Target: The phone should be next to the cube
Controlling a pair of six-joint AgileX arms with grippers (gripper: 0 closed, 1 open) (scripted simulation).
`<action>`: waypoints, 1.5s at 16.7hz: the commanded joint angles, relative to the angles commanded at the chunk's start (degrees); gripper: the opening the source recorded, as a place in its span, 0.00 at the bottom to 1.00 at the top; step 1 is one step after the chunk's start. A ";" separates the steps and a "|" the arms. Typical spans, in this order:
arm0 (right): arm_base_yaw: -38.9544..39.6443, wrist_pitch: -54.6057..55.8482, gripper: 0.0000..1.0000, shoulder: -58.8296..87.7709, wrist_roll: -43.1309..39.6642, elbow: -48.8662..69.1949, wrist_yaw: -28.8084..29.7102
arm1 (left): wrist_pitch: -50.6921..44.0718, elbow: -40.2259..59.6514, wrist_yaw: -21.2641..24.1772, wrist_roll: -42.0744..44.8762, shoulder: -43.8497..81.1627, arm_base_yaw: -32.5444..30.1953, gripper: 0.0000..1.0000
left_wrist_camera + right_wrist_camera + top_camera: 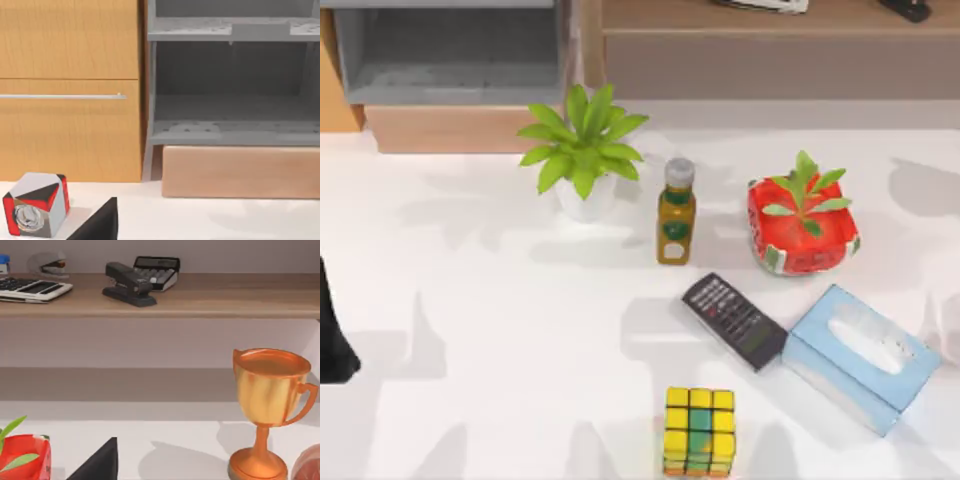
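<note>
The phone (733,320) lies flat and slanted on the white table, right of the middle, keys up, with its greyish screen end close to the tissue box. The cube (700,431), mostly yellow with some green and orange, stands near the table's front edge, a short gap in front of the phone. My left arm (332,340) is parked at the table's far left edge, well away from both. A dark part of my left gripper (100,225) juts into the left wrist view. The right wrist view has a similar dark part of my right gripper (100,462).
A pale blue tissue box (860,355) sits right of the phone. Behind it stand a red planter (802,225), an olive bottle (676,212) and a white-potted plant (584,150). A bronze trophy (267,405) stands near the right gripper. Shelves line the back.
</note>
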 joint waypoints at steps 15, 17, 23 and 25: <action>0.00 0.00 1.00 0.00 0.00 0.00 0.00 | -25.47 33.36 0.24 17.18 51.13 9.39 1.00; 0.00 0.00 1.00 0.00 0.00 0.00 0.00 | -31.29 40.21 0.29 20.81 63.35 11.45 1.00; 0.00 0.00 1.00 0.00 0.00 0.00 0.00 | -45.54 58.21 0.24 29.99 93.61 16.86 1.00; 0.00 0.00 1.00 0.00 0.00 0.00 0.00 | -48.52 62.73 0.16 32.11 100.14 18.17 1.00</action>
